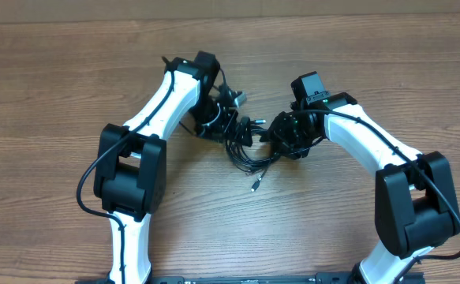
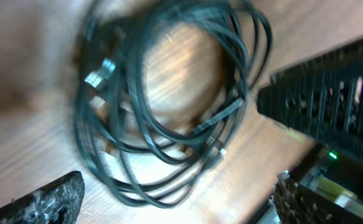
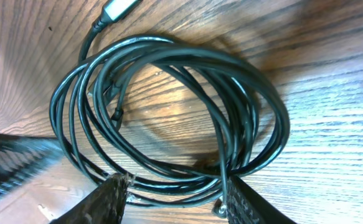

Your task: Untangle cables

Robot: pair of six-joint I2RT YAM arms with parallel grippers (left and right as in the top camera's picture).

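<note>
Black cables [image 1: 245, 148]: one loose coil lying flat on the wooden table [image 1: 56, 79], between both grippers.
Left gripper [image 2: 178, 198]: just beside the coil, fingers spread wide, holding nothing.
Right gripper [image 3: 181, 200]: fingers apart, straddling the coil's edge strands, not clamped.
Silver plug [image 3: 119, 7]: sticks out from the coil.

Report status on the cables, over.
Left gripper open over the cables. Right gripper open, strands running between its fingers. Bundle one tangled coil on the table, not yet separated. Nothing else in the way.
</note>
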